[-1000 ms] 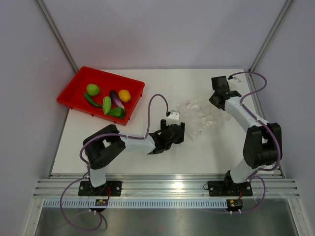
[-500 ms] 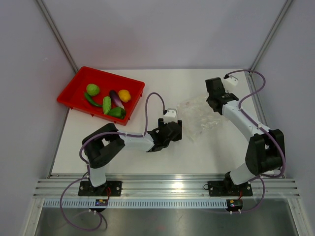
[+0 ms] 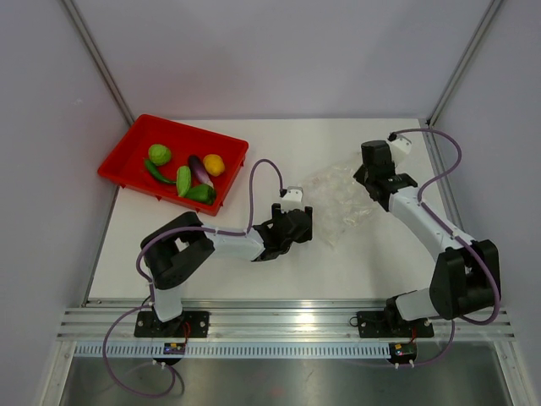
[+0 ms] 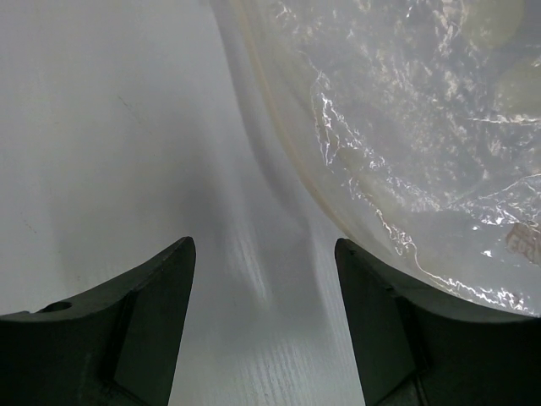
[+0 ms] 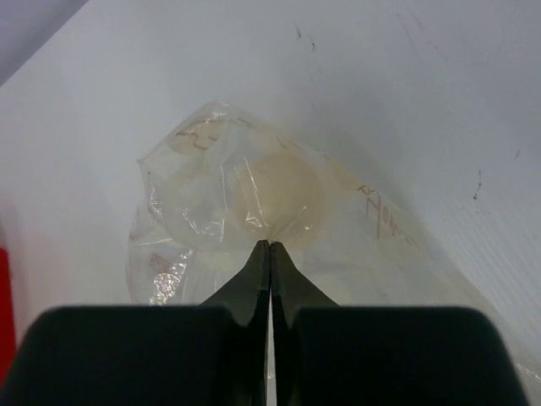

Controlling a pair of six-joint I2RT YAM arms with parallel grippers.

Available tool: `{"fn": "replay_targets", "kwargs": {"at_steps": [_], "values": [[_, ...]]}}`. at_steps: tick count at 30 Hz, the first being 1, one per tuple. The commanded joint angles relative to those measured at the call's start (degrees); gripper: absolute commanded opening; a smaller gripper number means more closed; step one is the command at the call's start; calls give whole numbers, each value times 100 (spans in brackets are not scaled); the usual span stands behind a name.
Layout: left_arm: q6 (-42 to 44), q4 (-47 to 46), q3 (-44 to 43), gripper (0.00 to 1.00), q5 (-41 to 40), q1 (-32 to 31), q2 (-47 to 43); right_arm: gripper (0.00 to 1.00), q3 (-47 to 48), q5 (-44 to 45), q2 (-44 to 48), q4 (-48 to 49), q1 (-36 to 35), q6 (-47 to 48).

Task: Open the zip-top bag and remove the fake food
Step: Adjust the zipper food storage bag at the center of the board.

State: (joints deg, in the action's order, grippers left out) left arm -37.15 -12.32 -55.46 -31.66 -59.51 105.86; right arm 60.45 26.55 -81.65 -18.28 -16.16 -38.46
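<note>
Far left on the counter [image 3: 254, 144], a red tray [image 3: 127, 161] holds the fake food [image 3: 186, 179]: a round green piece, several other green pieces, a long purple one and a round yellow one. Toward the middle, the left end effector [image 4: 263, 243] sits low over the surface, released, its jaws well apart with nothing between them. The zip-top bag [image 3: 338, 199] lies crumpled just beyond it, one edge over the right-hand finger in the left wrist view. Right of the bag, the right end effector [image 5: 270, 247] is clenched, pinching a pucker of the clear film at its tips.
</note>
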Motion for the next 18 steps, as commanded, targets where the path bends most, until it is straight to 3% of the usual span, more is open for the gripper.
{"fn": "replay_targets", "kwargs": {"at_steps": [1,8,14,18], "values": [[-56,-183,-79,70,11,35,-92,0,11,-562,316,361,104,-232],[-47,-175,-96,69,-24,27,-75,0,818,-1221,-413,-772,192,-479],[-47,-157,-105,69,-42,27,-83,0,793,-2126,-616,-712,377,-663],[-38,-157,-96,69,-25,27,-92,0,592,-1611,-291,-606,377,-637]]}}
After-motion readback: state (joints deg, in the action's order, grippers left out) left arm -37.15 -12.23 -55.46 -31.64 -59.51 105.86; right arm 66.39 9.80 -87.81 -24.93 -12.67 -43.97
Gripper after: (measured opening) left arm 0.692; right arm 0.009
